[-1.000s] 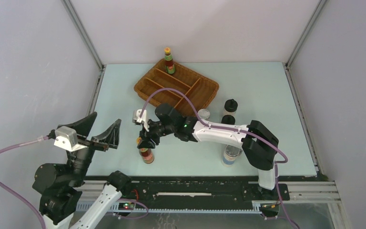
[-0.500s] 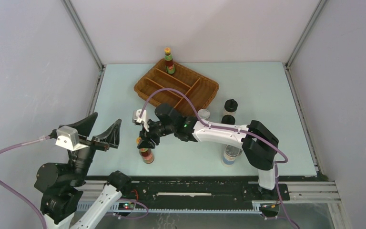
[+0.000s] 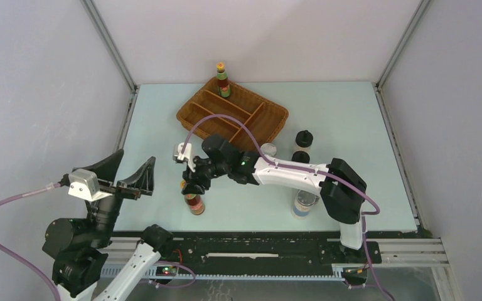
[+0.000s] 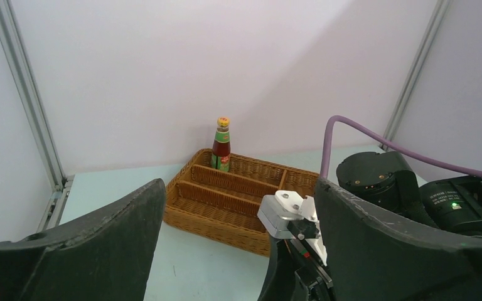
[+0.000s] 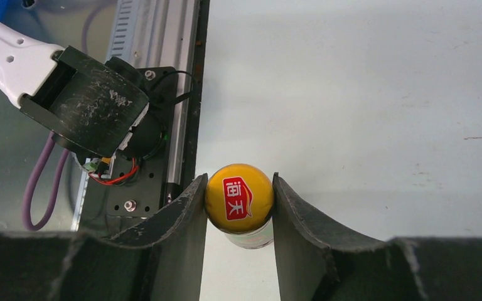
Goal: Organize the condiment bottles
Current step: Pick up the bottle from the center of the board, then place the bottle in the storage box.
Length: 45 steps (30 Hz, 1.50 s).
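My right claw point(image 5: 238, 183) is pinched narrow on the yellow cap of the near sauce bottle point(image 3: 193, 204), one finger on each side of the cap. The bottle is upright close to the near edge of the bench point(image 3: 351, 125), left of the middle. Its long axis runs straight up and down, so the body hangs directly below the claw. I can't tell from here whether its base is resting on the bench or just off it.

The wicker tray point(image 3: 183, 117) lies toward the far edge, left of the middle. From the claw it is away from me, across open bench. A second sauce bottle point(image 3: 224, 81) stands upright in the tray's far corner, so I judge the held one belongs beside it.

My left claw point(image 3: 139, 157) is spread wide and holds nothing. It is raised off the near left corner, well apart from the bottle. The right arm is plainly the nearer one, so the carry is its job: lift straight up, keep the bottle vertical, then move toward the far edge.
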Motion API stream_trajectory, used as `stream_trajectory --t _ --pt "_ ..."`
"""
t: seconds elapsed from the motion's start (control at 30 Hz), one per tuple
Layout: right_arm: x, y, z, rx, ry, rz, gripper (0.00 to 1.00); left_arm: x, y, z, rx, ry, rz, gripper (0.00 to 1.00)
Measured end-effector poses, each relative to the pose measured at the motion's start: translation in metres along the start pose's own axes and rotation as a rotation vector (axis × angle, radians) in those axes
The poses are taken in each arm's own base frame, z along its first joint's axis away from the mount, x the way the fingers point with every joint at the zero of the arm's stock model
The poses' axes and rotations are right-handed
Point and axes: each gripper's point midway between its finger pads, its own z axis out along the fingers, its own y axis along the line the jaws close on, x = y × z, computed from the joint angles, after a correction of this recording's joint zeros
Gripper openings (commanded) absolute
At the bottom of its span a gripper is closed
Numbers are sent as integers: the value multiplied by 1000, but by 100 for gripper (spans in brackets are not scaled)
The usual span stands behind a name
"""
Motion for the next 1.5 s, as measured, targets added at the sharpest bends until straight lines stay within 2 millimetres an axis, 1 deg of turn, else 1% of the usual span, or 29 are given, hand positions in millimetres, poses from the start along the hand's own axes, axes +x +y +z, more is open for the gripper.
stream_trajectory --t 0.17,0.37,0.5,0.63,0.97,1.13,1.23,1.33,1.5 --pt "-3 -4 -2 19 5 4 0 0 1 0 -6 -1 -1 92" --pt "-12 -11 -7 34 -3 4 0 -1 2 1 -14 -9 -2 92" --pt "-25 -19 -12 50 -25 -2 0 -2 4 2 -23 -15 -3 92" --pt "-43 -32 -20 76 -60 -18 0 -5 5 3 -31 -30 -6 92" --pt "-78 -72 -51 159 -114 -30 0 -10 6 3 -38 -48 -11 92" --pt "-102 -92 -71 205 -161 -46 0 -12 5 6 -38 -56 -12 92" --pt "-119 -108 -87 242 -196 -58 0 -12 5 7 -38 -56 -12 92" --pt "-131 -126 -101 280 -223 -65 0 -13 5 8 -38 -59 -13 92" --pt "-140 -165 -123 351 -252 -65 0 -12 4 11 -38 -54 -12 92"
